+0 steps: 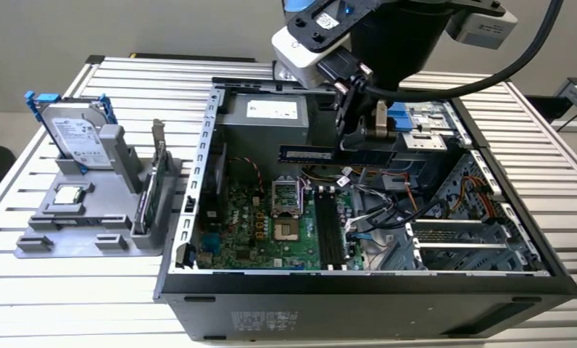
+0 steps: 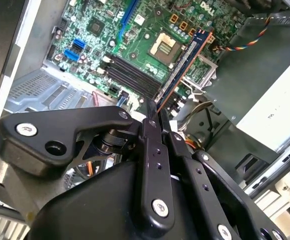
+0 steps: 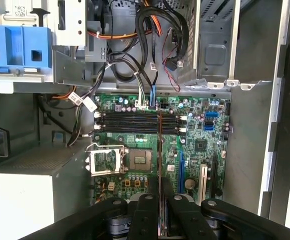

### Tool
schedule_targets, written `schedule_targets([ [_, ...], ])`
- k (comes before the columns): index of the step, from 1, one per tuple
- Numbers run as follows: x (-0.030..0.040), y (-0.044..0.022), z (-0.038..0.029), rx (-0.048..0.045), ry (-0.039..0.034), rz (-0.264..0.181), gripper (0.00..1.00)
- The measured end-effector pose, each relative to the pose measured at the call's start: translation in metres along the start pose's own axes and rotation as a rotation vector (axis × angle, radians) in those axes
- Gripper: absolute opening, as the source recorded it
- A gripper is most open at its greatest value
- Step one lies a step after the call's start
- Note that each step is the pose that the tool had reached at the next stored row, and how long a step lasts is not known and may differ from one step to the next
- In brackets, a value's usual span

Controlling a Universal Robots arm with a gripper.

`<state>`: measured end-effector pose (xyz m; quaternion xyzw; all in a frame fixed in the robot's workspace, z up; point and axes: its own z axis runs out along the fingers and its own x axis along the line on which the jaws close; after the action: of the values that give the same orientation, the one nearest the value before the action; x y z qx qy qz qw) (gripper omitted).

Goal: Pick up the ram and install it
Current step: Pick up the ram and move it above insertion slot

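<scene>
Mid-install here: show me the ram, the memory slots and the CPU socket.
ram (image 2: 181, 65): second wrist view, midway along the stick's blue edge.
memory slots (image 3: 130, 121): first wrist view, on the body of one black slot.
CPU socket (image 3: 141, 160): first wrist view, centre of the open socket.

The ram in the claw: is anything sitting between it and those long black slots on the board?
Nothing visible does. The gripper holds the ram in open air above the motherboard, and the black memory slots lie bare. Some cables hang near one end of the slots, beside them rather than across them.
</scene>
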<state>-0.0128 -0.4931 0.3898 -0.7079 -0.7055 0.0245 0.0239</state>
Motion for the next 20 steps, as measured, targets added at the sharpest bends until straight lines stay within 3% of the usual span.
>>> schedule_targets([
  [13, 0.0000, 0.0004, 0.0000, 0.0000, 0.0001, 0.001, 0.00],
  [20, 0.0000, 0.0005, 0.0000, 0.0000, 0.0020, 0.028, 0.00],
])
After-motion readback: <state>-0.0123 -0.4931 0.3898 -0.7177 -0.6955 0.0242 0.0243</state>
